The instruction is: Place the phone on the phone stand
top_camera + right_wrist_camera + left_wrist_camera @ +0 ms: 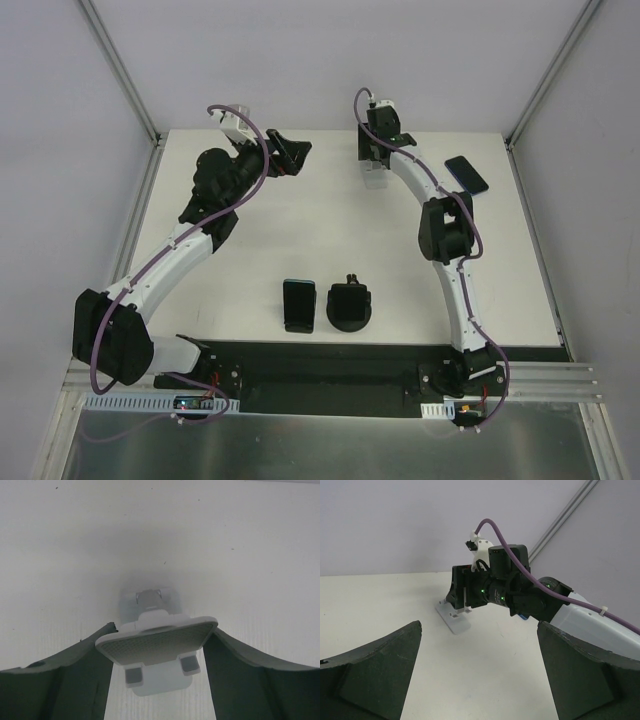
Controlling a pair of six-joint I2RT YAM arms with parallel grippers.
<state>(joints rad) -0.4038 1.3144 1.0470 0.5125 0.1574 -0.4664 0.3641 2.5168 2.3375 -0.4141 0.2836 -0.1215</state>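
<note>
A white phone stand [157,642] sits at the back of the table [300,230], its tilted plate facing up. My right gripper [160,632] is down over it, and its fingers [85,670] press against the two side edges of the plate. In the top view the stand [373,176] shows just under that gripper [375,160]. One dark phone [466,174] lies flat at the back right. Another phone [299,304] lies near the front centre. My left gripper [479,630] hovers open and empty at the back left, facing the stand's base [454,620].
A black round holder [350,306] sits beside the front phone. Grey walls with metal rails close in the table at the back and sides. The right arm's forearm [440,225] stretches between the back phone and the stand.
</note>
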